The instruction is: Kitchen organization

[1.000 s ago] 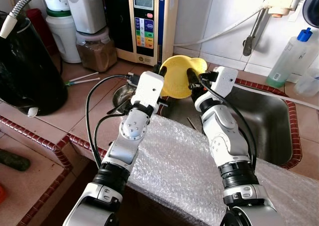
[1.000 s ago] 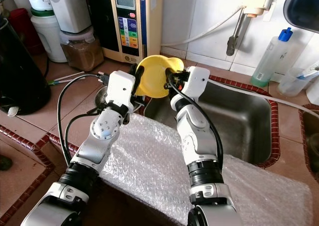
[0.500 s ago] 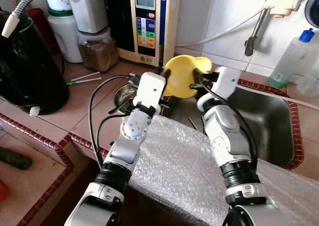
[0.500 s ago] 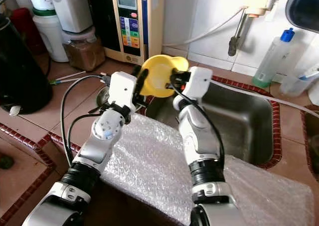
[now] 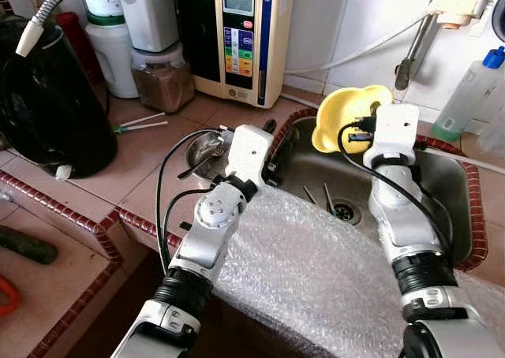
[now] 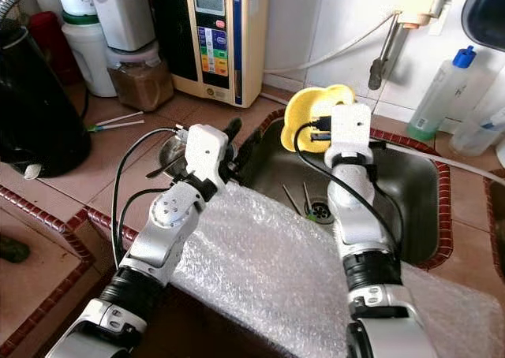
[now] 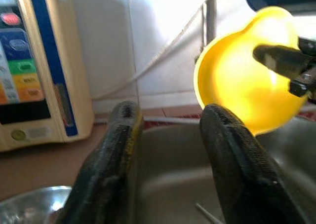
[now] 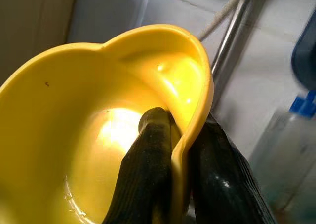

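My right hand [image 8: 170, 150] pinches the yellow bowl [image 5: 341, 117] rim above the sink [image 5: 442, 186]; left hand [image 7: 168, 135] gapes empty. I'd lower it slowly, level.

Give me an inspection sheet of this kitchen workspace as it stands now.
Surface: tiled counter with steel sink; bubble wrap draped over the front edge.
Job's things: yellow bowl held tilted above the sink.
Clutter: metal dish beside the sink, sticks in the basin, jar, black pot, spray bottle.
Grippers: right tool pinches the bowl's rim; left tool open, empty, at the sink's left edge.
Cables: black wires along both arms; white hose on the wall.
Surroundings: water purifier, tiled wall.
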### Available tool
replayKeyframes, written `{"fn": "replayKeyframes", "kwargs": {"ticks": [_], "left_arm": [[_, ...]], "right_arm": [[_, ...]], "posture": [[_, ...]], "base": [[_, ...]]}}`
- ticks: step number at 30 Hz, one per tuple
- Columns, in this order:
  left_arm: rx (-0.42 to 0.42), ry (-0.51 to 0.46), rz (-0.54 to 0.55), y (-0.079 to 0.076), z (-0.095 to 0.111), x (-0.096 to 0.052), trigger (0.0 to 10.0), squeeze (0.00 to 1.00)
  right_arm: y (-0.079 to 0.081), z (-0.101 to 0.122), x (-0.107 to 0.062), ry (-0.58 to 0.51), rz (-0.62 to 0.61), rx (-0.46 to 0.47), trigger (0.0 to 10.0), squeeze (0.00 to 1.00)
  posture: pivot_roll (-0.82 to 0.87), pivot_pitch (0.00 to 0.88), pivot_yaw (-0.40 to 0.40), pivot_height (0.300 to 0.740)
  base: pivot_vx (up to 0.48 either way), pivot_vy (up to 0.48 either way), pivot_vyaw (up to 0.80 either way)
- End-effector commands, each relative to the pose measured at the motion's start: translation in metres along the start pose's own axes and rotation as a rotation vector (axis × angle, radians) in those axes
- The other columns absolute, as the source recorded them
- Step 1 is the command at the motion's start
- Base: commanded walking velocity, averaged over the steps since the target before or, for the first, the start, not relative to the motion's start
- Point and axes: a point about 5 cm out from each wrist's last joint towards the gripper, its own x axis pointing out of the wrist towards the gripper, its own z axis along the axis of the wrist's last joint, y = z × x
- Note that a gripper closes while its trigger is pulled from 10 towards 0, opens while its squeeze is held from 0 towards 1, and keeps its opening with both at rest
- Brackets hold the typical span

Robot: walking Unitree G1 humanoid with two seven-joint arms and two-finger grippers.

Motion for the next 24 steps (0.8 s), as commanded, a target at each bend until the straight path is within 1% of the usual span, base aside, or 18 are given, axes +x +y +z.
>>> {"fn": "replayKeyframes", "kwargs": {"ticks": [1, 2, 3, 5, 8, 9, 10, 12, 13, 14, 15, 16, 17, 18, 19, 20, 21, 24], "left_arm": [[-0.009, 0.024, -0.065, -0.007, 0.0, 0.0, 10.0, 1.0], [-0.017, 0.056, -0.118, -0.012, -0.004, -0.002, 10.0, 1.0], [-0.016, 0.067, -0.138, -0.014, -0.005, -0.003, 10.0, 1.0], [-0.013, 0.075, -0.154, -0.015, -0.006, -0.004, 10.0, 1.0], [-0.003, 0.115, -0.165, -0.013, -0.01, -0.006, 10.0, 1.0], [-0.003, 0.115, -0.165, -0.013, -0.01, -0.006, 10.0, 1.0], [0.015, 0.139, -0.181, -0.011, -0.013, -0.008, 10.0, 1.0], [0.052, 0.175, -0.2, -0.009, -0.017, -0.011, 10.0, 1.0], [0.054, 0.182, -0.202, -0.008, -0.017, -0.012, 10.0, 1.0], [0.055, 0.191, -0.203, -0.006, -0.018, -0.013, 10.0, 1.0], [0.055, 0.197, -0.203, -0.005, -0.019, -0.014, 10.0, 1.0], [0.055, 0.201, -0.203, -0.005, -0.02, -0.014, 10.0, 1.0], [0.074, 0.217, -0.209, -0.002, -0.021, -0.017, 10.0, 1.0], [0.074, 0.217, -0.209, -0.002, -0.021, -0.017, 10.0, 1.0], [0.08, 0.225, -0.201, 0.001, -0.022, -0.018, 10.0, 1.0], [0.082, 0.233, -0.197, 0.003, -0.023, -0.02, 10.0, 1.0], [0.087, 0.241, -0.199, 0.004, -0.024, -0.021, 10.0, 1.0], [0.113, 0.274, -0.207, 0.006, -0.029, -0.025, 10.0, 1.0]], "right_arm": [[0.001, -0.002, -0.001, -0.046, 0.031, -0.13, 0.0, 0.0], [0.0, -0.011, -0.003, -0.032, 0.055, -0.197, 0.0, 0.0], [-0.002, -0.017, -0.004, -0.006, 0.06, -0.215, 0.0, 0.0], [-0.004, -0.023, -0.005, 0.02, 0.061, -0.226, 0.0, 0.0], [-0.009, -0.045, -0.01, 0.132, 0.093, -0.279, 0.0, 0.0], [-0.009, -0.045, -0.01, 0.132, 0.093, -0.279, 0.0, 0.0], [-0.01, -0.057, -0.015, 0.191, 0.113, -0.296, 0.0, 0.0], [-0.011, -0.07, -0.021, 0.26, 0.129, -0.291, 0.0, 0.0], [-0.011, -0.072, -0.023, 0.27, 0.128, -0.285, 0.0, 0.0], [-0.011, -0.077, -0.026, 0.294, 0.139, -0.282, 1.9, 0.0], [-0.01, -0.08, -0.028, 0.311, 0.149, -0.282, 1.9, 0.0], [-0.009, -0.083, -0.03, 0.324, 0.157, -0.286, 4.2, 0.0], [-0.008, -0.09, -0.035, 0.366, 0.168, -0.274, 10.0, 0.0], [-0.008, -0.09, -0.035, 0.366, 0.168, -0.274, 10.0, 0.0], [-0.008, -0.094, -0.038, 0.384, 0.17, -0.251, 10.0, 0.0], [-0.008, -0.096, -0.04, 0.392, 0.173, -0.242, 10.0, 0.64], [-0.007, -0.097, -0.041, 0.4, 0.174, -0.234, 10.0, 1.0], [-0.007, -0.102, -0.045, 0.43, 0.179, -0.205, 10.0, 1.0]], "posture": [[0.05, 0.0, -0.018, 0.74], [0.05, 0.0, -0.02, 0.74], [0.05, 0.0, -0.021, 0.74], [0.05, 0.0, -0.021, 0.74], [0.05, 0.0, -0.022, 0.74], [0.05, 0.0, -0.022, 0.74], [0.05, 0.0, -0.02, 0.74], [0.05, 0.0, -0.019, 0.74], [0.05, 0.0, -0.017, 0.74], [0.05, 0.0, -0.017, 0.74], [0.05, 0.0, -0.017, 0.74], [0.06, 0.0, -0.014, 0.74], [0.06, 0.0, -0.012, 0.74], [0.06, 0.0, -0.012, 0.74], [0.06, 0.0, -0.009, 0.74], [0.06, 0.0, -0.007, 0.74], [0.06, 0.0, -0.006, 0.74], [0.06, 0.0, -0.003, 0.74]], "base": [[0.0, 0.0, 0.0], [0.0, 0.0, 0.0], [0.0, 0.0, 0.0], [0.0, 0.0, 0.0], [0.0, 0.0, 0.0], [0.0, 0.0, 0.0], [0.0, 0.0, 0.0], [0.0, 0.0, 0.0], [0.0, 0.0, 0.0], [0.0, 0.0, 0.0], [0.0, 0.0, 0.0], [0.0, 0.0, 0.0], [0.0, 0.0, 0.0], [0.0, 0.0, 0.0], [0.0, 0.0, 0.0], [0.0, 0.0, 0.0], [0.0, 0.0, 0.0], [0.0, 0.0, 0.0]]}}
